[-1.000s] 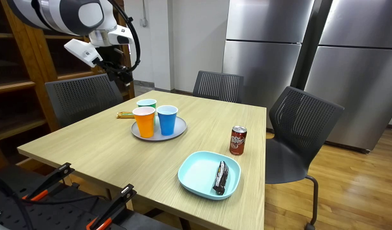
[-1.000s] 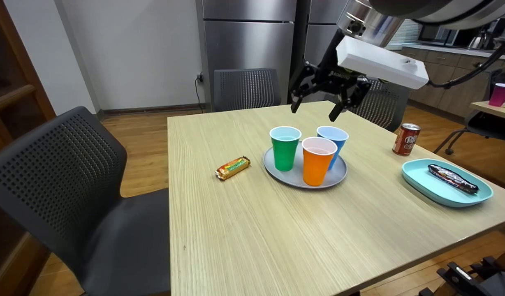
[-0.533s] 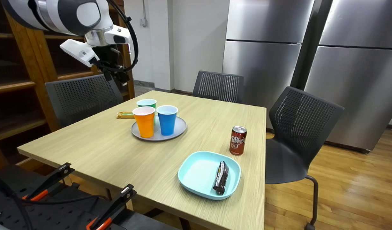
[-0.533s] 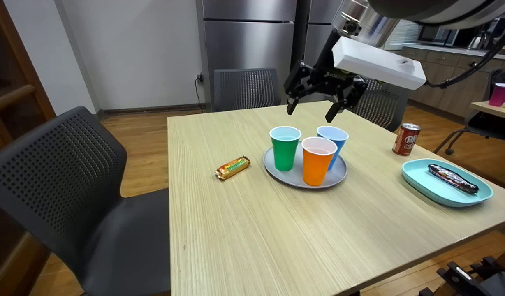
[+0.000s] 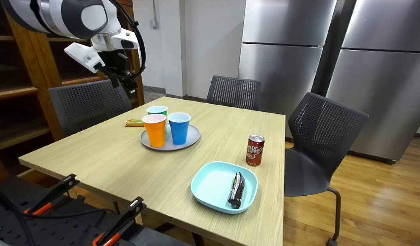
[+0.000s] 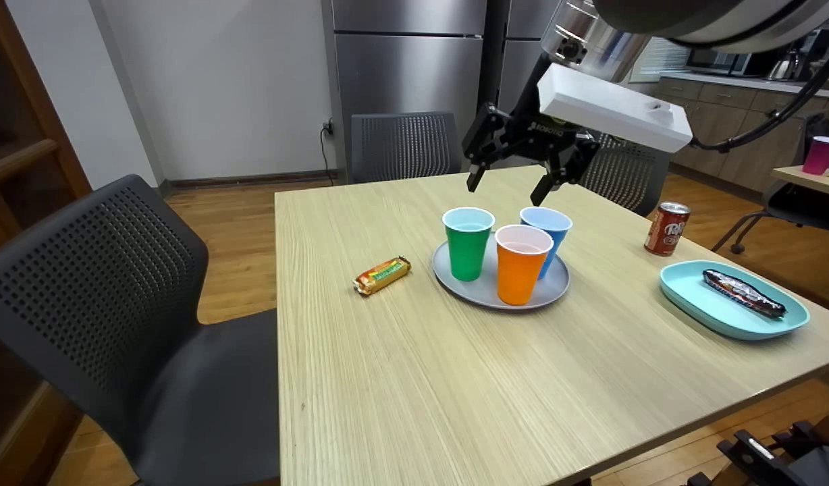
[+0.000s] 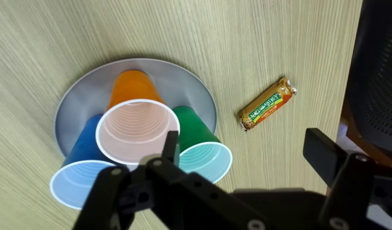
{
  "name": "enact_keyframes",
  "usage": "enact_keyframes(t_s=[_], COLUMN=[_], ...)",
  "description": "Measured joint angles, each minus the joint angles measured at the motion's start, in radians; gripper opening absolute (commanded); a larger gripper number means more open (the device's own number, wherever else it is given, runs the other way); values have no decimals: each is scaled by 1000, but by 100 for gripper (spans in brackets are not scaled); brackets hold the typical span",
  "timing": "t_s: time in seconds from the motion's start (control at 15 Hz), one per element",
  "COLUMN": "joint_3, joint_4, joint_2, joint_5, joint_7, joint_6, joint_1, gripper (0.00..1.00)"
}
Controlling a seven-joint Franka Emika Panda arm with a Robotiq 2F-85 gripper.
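Steel refrigerators (image 5: 281,75) stand beyond a pale tabletop (image 6: 401,378) as I hold the jaws spread wide above it, slightly nearer the edge by the wooden cabinet (image 5: 42,65) than a second ago. Green cup (image 6: 466,253), orange cup (image 6: 520,273) and blue cup (image 5: 179,131) sit unmoved on a gray plate (image 7: 86,92); a wrapped bar (image 7: 266,103) lies between plate and that edge.

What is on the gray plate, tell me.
On the gray plate stand an orange cup, a green cup and a blue cup; whatever lies beneath them is hidden.

Steel fridges (image 5: 280,82), pale wall (image 5: 213,44), wooden floor (image 5: 388,194), dark chairs (image 5: 328,133).
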Motion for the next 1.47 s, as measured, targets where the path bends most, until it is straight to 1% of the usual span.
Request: enact_keyframes(t_s=[0.13, 0.33, 0.6, 0.87, 1.13, 1.47], joint_3=[3, -4, -49, -105, -145, -160], joint_4=[14, 45, 130, 248, 352, 488], joint_2=[18, 65, 146, 229, 306, 408], joint_5=[-2, -56, -142, -188, -216, -220], joint_7=[51, 175, 355, 481, 560, 577], joint_6=[-1, -4, -32, -80, -141, -214], joint_1=[12, 41, 104, 178, 235, 248], gripper=[100, 100, 100, 100, 100, 100])
